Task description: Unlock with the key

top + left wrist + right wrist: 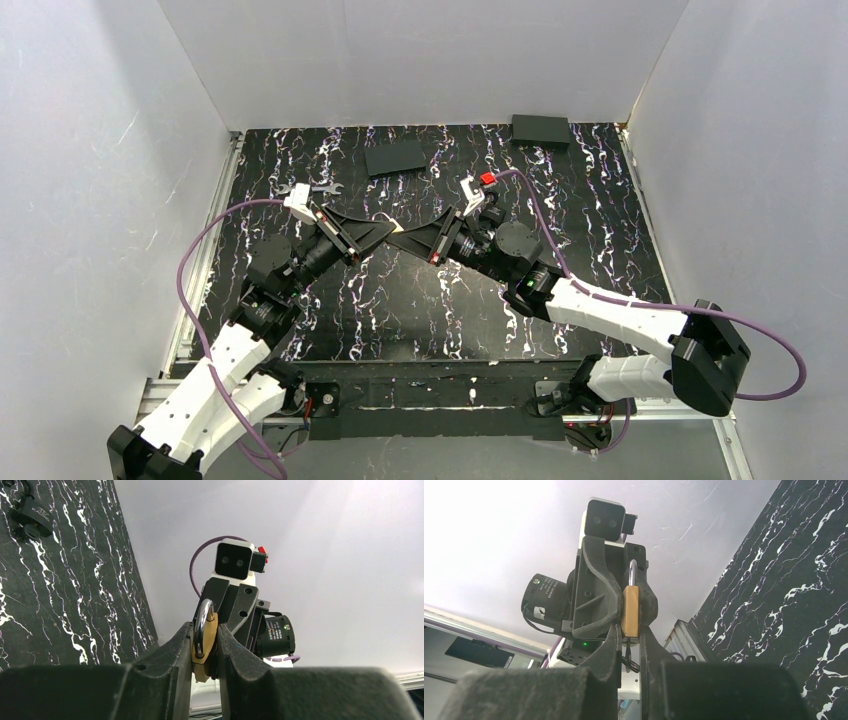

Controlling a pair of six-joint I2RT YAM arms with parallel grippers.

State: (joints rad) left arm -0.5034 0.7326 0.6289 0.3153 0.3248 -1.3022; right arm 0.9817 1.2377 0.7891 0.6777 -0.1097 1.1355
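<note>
The left gripper (205, 630) was clamped on the brass padlock (209, 640) above the tabletop's middle, its fingers leaving the shackle in plain view. The right gripper (630, 632) stood almost closed around a thin dark sliver under the lock, apparently the key (628, 653), though it was too hidden to be sure.

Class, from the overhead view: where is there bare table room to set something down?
Bare: the near strip of table between left arm, right arm and front edge; the right side between that arm, black box and wall. Crowded: the middle, where left end effector and right end effector meet on the padlock; the far left, with wrench and flat pad.
</note>
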